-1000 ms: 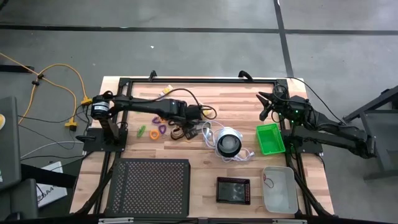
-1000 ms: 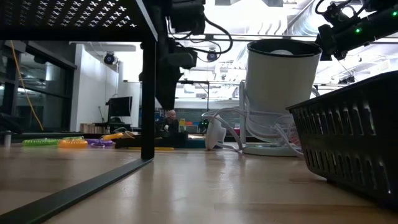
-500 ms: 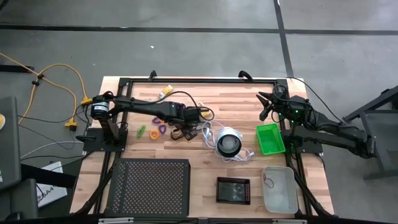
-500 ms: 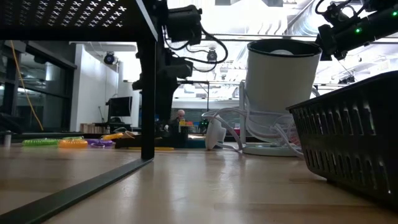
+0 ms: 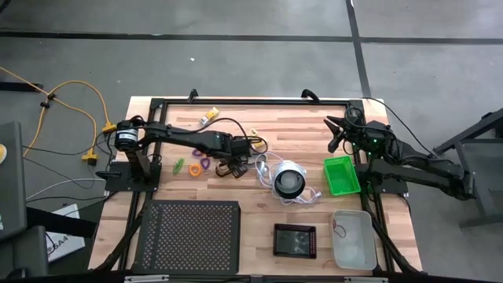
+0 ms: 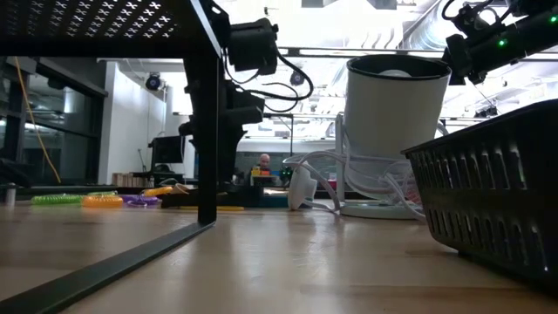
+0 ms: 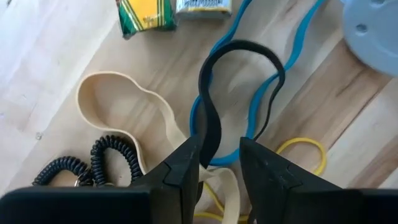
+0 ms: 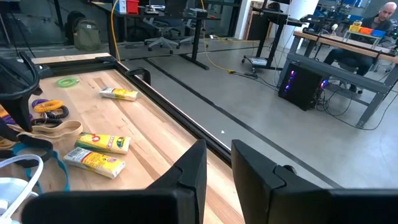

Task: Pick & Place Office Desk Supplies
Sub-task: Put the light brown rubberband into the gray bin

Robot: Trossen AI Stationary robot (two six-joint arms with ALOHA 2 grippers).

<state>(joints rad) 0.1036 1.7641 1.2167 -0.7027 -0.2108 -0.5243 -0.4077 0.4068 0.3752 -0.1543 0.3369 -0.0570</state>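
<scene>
My left gripper (image 5: 234, 161) (image 7: 219, 152) points down at a heap of bands left of the round white-and-black object (image 5: 288, 181) and is part open over a black band (image 7: 242, 50). Around it lie a teal band (image 7: 261, 81), a beige band (image 7: 118, 99), a yellow band (image 7: 305, 149), a black coil (image 7: 112, 155) and two yellow packs (image 7: 146, 12). Green (image 5: 179, 165) and purple (image 5: 200, 163) loops lie further left. Another pack (image 5: 208, 118) rests near the far edge. My right gripper (image 5: 332, 132) (image 8: 217, 155) waits part open above the table's far right part. My left gripper has its two fingers part open over the black band, on one side of the loop (image 7: 210, 140), coming from above. The rest of the loop reaches out ahead of the fingers, over the teal band. Whether it is lifted off the table I cannot tell.
A green tray (image 5: 341, 174) sits at the right, a clear tray (image 5: 352, 236) near the right corner, a black mesh tray (image 5: 189, 234) at the near left, and a small black device (image 5: 295, 240) between them. The white cord (image 5: 267, 167) curls beside the bands.
My left arm has drawn back a little toward the table's left, away from the round white-and-black object, and its wrist has sunk lower in the low view. The right arm has kept still.
</scene>
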